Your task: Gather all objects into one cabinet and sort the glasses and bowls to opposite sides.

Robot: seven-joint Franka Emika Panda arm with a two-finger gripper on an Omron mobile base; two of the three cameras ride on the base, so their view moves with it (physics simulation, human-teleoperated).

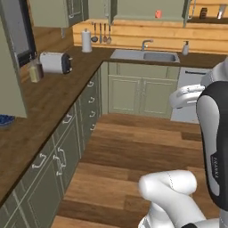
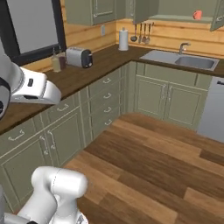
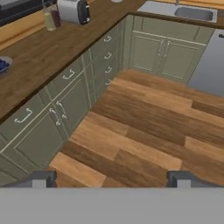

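My gripper [image 3: 111, 181] is open, its two dark fingertips [image 3: 41, 178] wide apart, with nothing between them. It hangs over the wooden floor [image 3: 144, 127] in the middle of the kitchen. A small reddish cup [image 1: 158, 14] [image 2: 197, 15] stands on the pale shelf of the olive-green wall cabinet [image 1: 147, 20] [image 2: 175, 18] above the sink, far from the gripper. The cabinet's doors [image 2: 141, 11] stand open. The other cups are out of view.
The L-shaped wooden counter [image 1: 53, 102] carries a toaster [image 1: 55, 62], bottles [image 1: 34, 71], a paper towel roll [image 1: 86, 41] and a blue dish [image 1: 4, 120]. The sink [image 1: 144, 56], a soap dispenser [image 1: 185, 47] and a dishwasher [image 1: 189, 95] lie ahead. Low cupboards [image 3: 48, 127] line the left.
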